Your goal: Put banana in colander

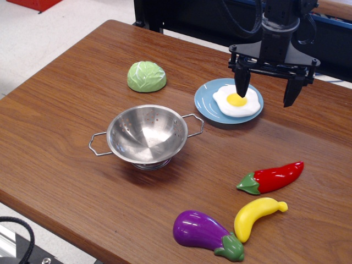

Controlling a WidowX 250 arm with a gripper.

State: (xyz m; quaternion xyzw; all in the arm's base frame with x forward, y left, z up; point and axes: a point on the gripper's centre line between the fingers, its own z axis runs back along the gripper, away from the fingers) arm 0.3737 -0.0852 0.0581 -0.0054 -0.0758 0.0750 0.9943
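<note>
Now the gripper hangs wide open above the plate — well apart from the banana, which lies beside the eggplant; colander empty.

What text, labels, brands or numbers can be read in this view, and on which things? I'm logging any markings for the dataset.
None: no readable word, number or sign shows on the banana, colander, blue plate, pincer or table.

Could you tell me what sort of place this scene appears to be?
Probably a robot lab's toy kitchen setup: a wooden table with a plastic banana, a steel colander, and an open tool above.
</note>
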